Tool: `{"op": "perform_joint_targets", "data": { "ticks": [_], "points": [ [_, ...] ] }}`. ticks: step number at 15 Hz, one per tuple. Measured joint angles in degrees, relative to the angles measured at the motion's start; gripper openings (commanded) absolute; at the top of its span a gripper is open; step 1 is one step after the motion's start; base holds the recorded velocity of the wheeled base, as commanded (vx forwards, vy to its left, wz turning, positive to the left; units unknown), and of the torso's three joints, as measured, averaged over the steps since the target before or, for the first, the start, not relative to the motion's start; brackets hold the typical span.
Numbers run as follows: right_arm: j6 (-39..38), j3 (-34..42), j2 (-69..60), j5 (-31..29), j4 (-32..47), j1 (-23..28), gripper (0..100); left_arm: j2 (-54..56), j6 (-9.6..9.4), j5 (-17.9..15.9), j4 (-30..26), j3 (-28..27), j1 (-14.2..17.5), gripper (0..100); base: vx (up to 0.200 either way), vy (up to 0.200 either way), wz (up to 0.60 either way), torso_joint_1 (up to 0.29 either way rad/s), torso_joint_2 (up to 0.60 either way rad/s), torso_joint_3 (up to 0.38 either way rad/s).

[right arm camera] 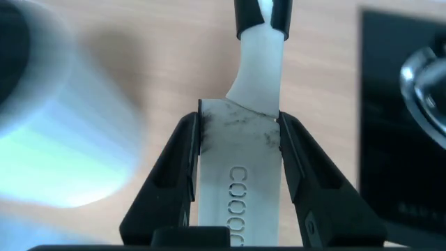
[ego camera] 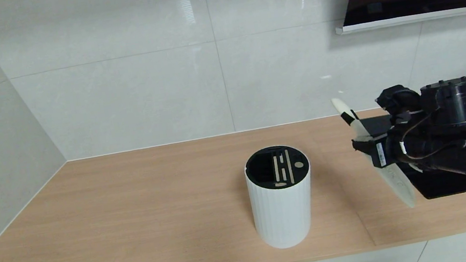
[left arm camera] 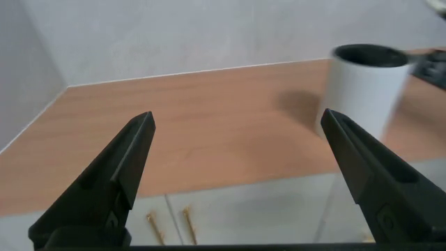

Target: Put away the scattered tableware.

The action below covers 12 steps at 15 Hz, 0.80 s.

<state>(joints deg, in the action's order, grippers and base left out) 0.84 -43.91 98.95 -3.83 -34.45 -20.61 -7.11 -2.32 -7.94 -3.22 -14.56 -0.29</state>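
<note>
Currently the right gripper (ego camera: 367, 148) is clamped on the blade of a white knife (ego camera: 400, 182), above the counter's (ego camera: 134, 210) right end, over the edge of a black cooktop (ego camera: 444, 182). The knife slants, handle up toward the tiled wall (ego camera: 139, 94), tip down toward the robot. The slotted white holder (ego camera: 281, 198) stands upright to its left, well apart. The left gripper (left arm camera: 237, 118) hangs wide open, empty.

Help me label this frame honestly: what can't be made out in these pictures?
Knife handle end: right wrist view, cut off by the picture's edge.
Knife's mid-blade: head view, hidden behind the right gripper.
Holder interior: head view, slots too dark to see into.
Cooktop: head view, mostly hidden by the right arm.
</note>
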Motion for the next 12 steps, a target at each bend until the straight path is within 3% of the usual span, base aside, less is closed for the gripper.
{"op": "perform_joint_targets", "data": {
  "ticks": [3, 5, 6, 10, 12],
  "points": [
    [-0.24, -1.84, -6.14, -0.77, 1.72, -6.4, 0, -16.87, 0.46, -4.51, -0.69, -10.65, -0.22, 100, 0.0, 0.0, 0.0, 0.0, 0.0, 0.0],
    [-1.08, -2.39, -7.86, -2.79, 1.89, -10.91, 0, -27.95, 2.24, -5.88, 0.6, -15.81, -1.57, 100, 0.0, 0.0, 0.0, 0.0, 0.0, 0.0],
    [-1.27, -2.89, -8.18, -3.96, 1.89, -12.79, 0, -33.71, 4.21, -6.29, 3.15, -17.75, -3.08, 100, 0.0, 0.0, 0.0, 0.0, 0.0, 0.0],
    [-2.86, -5.42, -7.12, -7.72, 1.78, -19.37, 0, -51.8, 17.14, -7.08, 22.41, -21.43, -13.54, 100, 0.0, 0.0, 0.0, 0.0, 0.0, 0.0],
    [-4.56, -7.49, -5.6, -9.67, 1.78, -21.77, 0, -58.54, 20.57, -7.14, 27.03, -22.63, -16.87, 100, 0.0, 0.0, 0.0, 0.0, 0.0, 0.0]
  ]
}}
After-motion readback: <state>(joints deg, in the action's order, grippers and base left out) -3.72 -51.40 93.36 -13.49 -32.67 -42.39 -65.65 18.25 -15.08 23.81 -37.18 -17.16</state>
